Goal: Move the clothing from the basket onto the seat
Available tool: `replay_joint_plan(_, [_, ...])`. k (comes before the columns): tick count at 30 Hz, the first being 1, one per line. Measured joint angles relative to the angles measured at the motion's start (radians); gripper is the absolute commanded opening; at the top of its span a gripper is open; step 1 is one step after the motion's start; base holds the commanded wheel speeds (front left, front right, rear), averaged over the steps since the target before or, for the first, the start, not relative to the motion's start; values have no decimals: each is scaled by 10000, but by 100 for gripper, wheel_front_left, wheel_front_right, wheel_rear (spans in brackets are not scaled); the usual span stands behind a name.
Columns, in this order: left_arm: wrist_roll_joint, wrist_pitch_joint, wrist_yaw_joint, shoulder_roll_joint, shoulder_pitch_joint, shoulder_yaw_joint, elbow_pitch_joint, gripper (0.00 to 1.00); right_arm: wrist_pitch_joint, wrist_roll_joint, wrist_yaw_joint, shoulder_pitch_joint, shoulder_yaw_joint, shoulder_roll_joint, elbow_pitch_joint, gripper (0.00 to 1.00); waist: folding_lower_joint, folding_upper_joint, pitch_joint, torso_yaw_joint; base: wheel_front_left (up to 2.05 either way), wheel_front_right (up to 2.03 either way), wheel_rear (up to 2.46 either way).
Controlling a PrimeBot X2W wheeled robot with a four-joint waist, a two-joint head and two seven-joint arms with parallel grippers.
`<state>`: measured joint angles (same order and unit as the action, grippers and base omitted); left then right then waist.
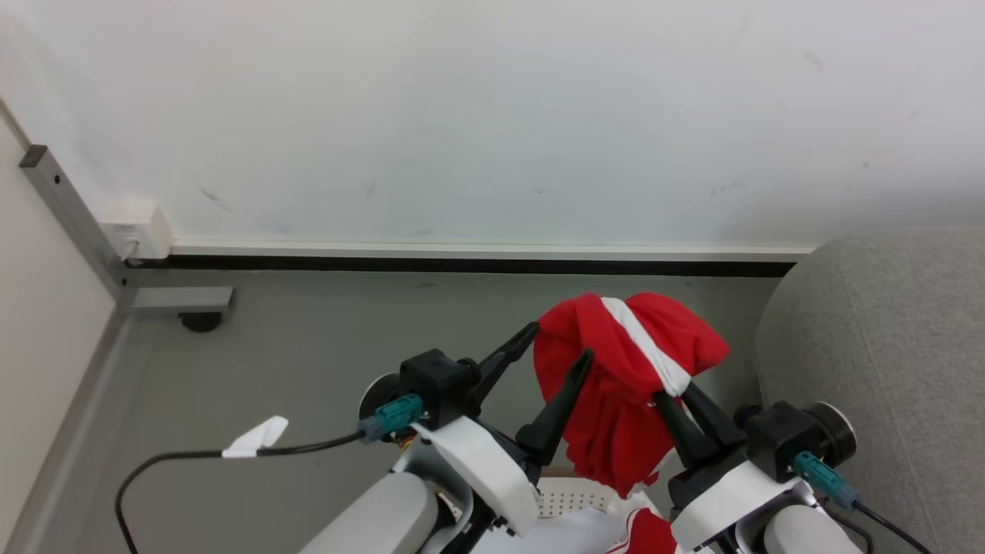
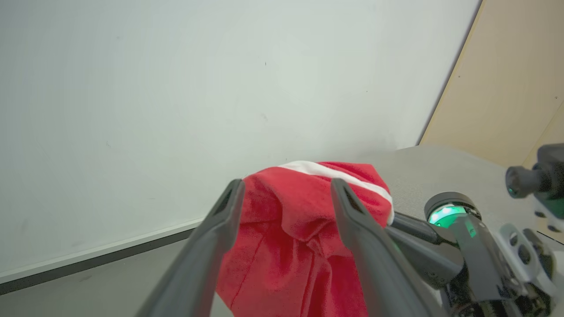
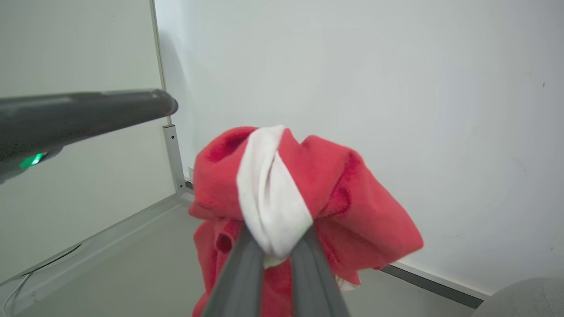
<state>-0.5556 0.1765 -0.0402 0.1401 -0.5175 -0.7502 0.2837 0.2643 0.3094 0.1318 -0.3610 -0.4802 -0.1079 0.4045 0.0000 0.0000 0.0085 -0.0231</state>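
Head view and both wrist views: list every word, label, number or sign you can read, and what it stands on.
No readable text anywhere.
White tag on the cable: looks blank.
Red garment: a white stripe, no lettering in view.
Basket: no label in view.

Head looks down; both wrist cameras closely face clothing.

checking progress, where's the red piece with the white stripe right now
In the head view, the red striped piece hangs right of centre, pinched at its stripe by the right gripper, above the basket and left of the grey seat.
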Motion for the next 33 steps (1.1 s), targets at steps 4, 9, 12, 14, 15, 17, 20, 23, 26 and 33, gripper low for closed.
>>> replay_joint_plan(4, [48,142,-31,146,58,-59,-121,100,-2,-132,0,12,397,-171,-222,0,0,0,122,-383,0,0,0])
replay_joint_plan(9, [297,291,-33,270,113,-167,-245,100,-2,-374,0,87,1005,-389,-646,0,0,0,269,-1002,0,0,0])
replay_joint_plan(12, [362,351,-8,311,139,-196,-265,100,0,-570,0,265,1377,-550,-928,0,0,1,350,-1424,0,0,0])
replay_joint_plan(14, [401,360,35,355,146,-224,-270,100,-2,-646,0,392,1615,-610,-1127,0,0,0,406,-1718,0,0,0])
replay_joint_plan(15, [445,370,54,366,146,-253,-270,100,0,-688,0,446,1724,-631,-1220,0,0,0,435,-1873,0,0,0])
replay_joint_plan(17, [458,426,61,410,155,-274,-272,100,0,-761,0,585,1925,-648,-1421,0,0,0,488,-2186,0,0,0])
replay_joint_plan(20, [558,462,63,451,170,-336,-278,100,0,-853,0,772,2159,-646,-1636,0,0,1,574,-2666,0,0,0])
replay_joint_plan(23, [631,543,63,525,174,-355,-291,100,0,-899,0,876,2343,-637,-1789,0,0,1,662,-3143,0,0,0])
replay_joint_plan(26, [736,631,65,591,174,-368,-293,100,-2,-917,0,1032,2502,-606,-1893,0,0,0,756,-3582,0,0,0])
replay_joint_plan(33, [993,763,12,658,174,-430,-307,100,0,-988,0,1229,2661,-508,-2098,0,0,0,986,-4347,0,0,0])
